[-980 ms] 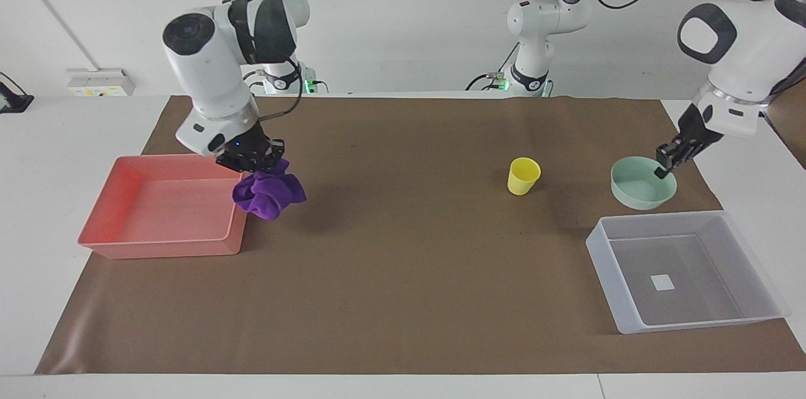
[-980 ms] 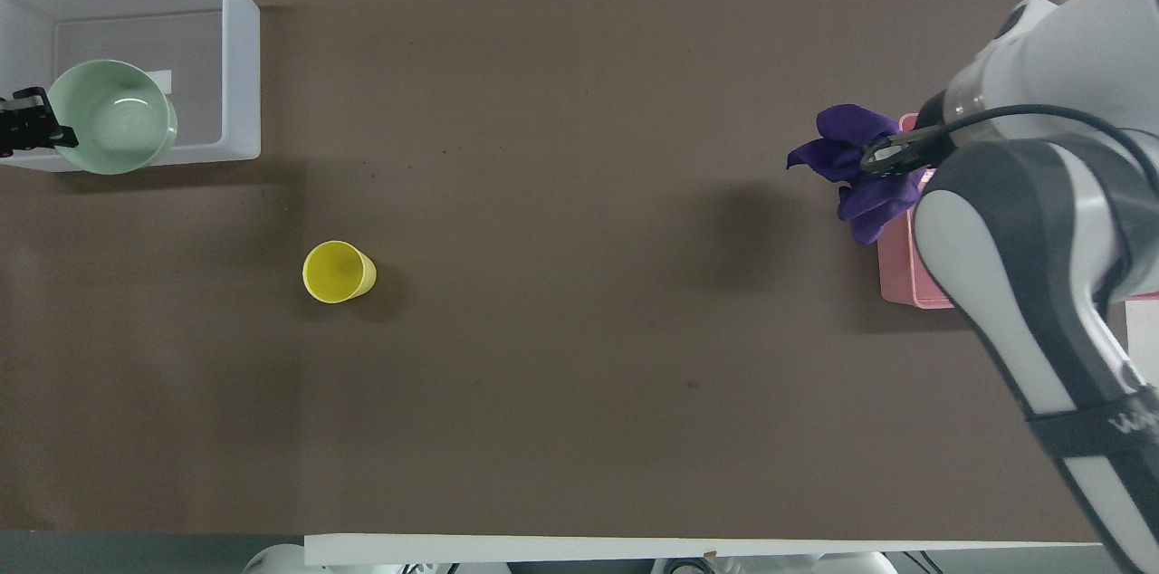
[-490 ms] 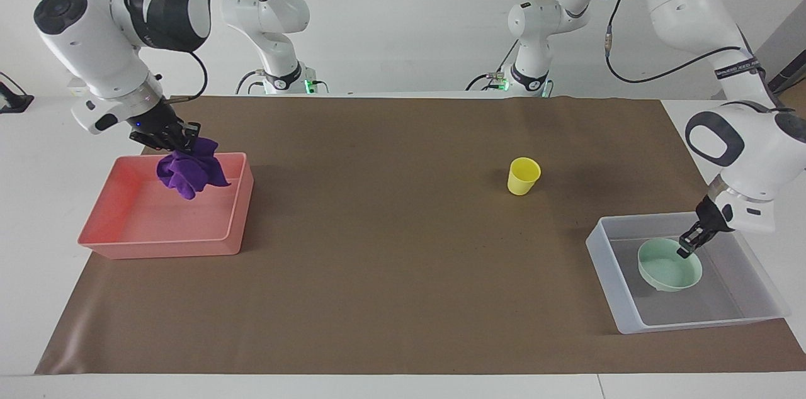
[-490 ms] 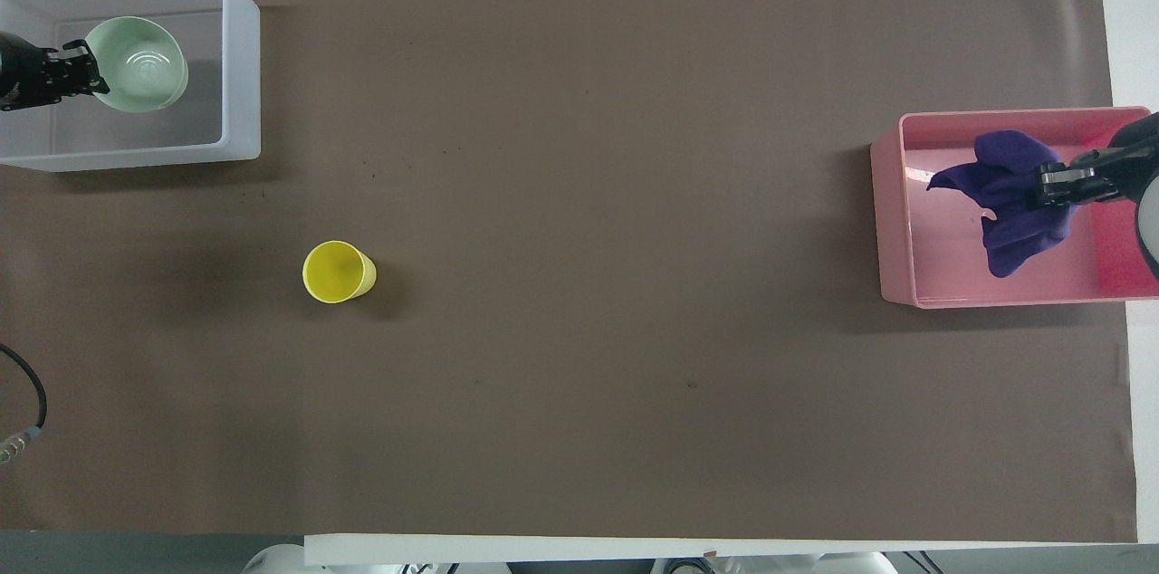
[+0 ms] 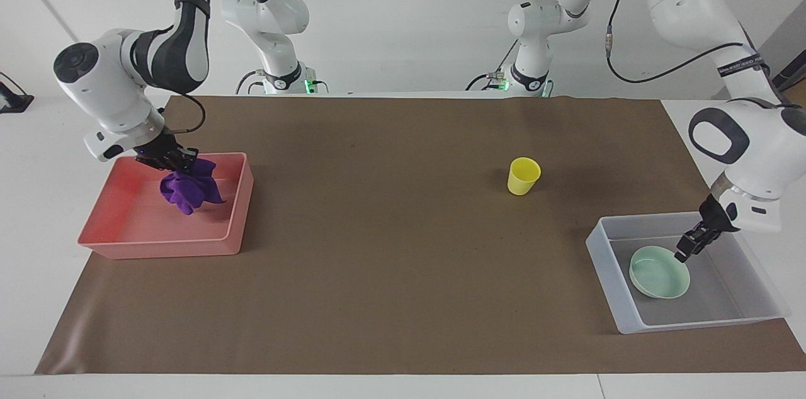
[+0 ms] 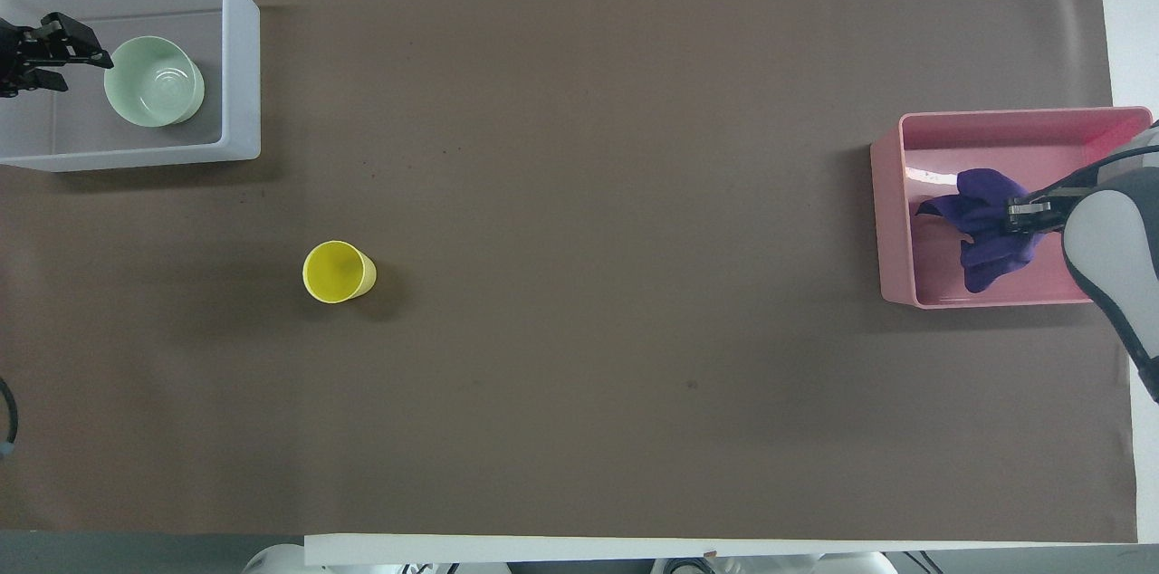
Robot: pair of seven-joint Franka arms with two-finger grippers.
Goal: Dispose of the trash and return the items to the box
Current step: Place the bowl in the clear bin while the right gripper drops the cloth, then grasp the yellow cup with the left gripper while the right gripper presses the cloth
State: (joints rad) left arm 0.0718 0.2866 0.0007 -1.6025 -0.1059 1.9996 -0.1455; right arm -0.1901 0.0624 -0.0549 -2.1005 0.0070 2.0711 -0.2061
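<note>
The purple cloth [image 5: 186,189] hangs from my right gripper [image 5: 171,160], which is shut on its top inside the salmon-pink bin [image 5: 157,245]. In the overhead view the cloth [image 6: 982,230] and right gripper [image 6: 1021,215] are over the bin's floor. The mint-green bowl [image 5: 659,272] lies in the translucent box [image 5: 609,286]. My left gripper [image 5: 686,248] is open just beside the bowl's rim, over the box. In the overhead view the left gripper [image 6: 56,58] reaches right to the bowl's rim. The yellow cup [image 5: 523,175] stands upright on the brown mat.
The brown mat [image 5: 390,260] covers the table between the two bins. The cup [image 6: 337,272] is nearer to the robots than the box [image 6: 241,58]. The pink bin [image 6: 892,230] sits at the right arm's end.
My left gripper let go of the bowl, which now rests lower in the box. My right gripper sank a little with the cloth deeper into the pink bin.
</note>
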